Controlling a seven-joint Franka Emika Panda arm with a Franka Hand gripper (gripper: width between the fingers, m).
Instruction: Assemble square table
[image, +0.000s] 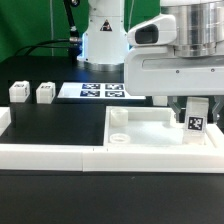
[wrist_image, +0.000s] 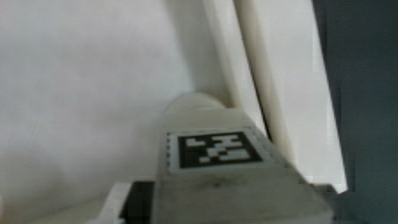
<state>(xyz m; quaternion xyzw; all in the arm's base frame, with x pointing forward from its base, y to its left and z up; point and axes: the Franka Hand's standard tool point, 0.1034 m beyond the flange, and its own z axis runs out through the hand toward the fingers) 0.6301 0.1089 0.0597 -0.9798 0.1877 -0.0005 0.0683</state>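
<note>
The square table top (image: 150, 128) is a white tray lying at the exterior view's right, with corner holes showing on its left side. A white leg (image: 197, 122) with a black-and-white tag stands upright in the tray's right part, close to its side wall (wrist_image: 267, 80). My gripper (image: 194, 108) comes down over it with a finger on each side, still closing on the leg. In the wrist view the leg (wrist_image: 217, 150) is in the space between the jaws (wrist_image: 217, 205), tag facing the camera. Two more legs (image: 18, 92) (image: 44, 92) stand at the back left.
The marker board (image: 100, 91) lies flat behind the tray, in front of the arm's base (image: 100, 40). A long low white border wall (image: 50, 155) runs along the front, with a short piece (image: 3, 122) at the exterior view's left. Black table surface (image: 60, 120) lies between.
</note>
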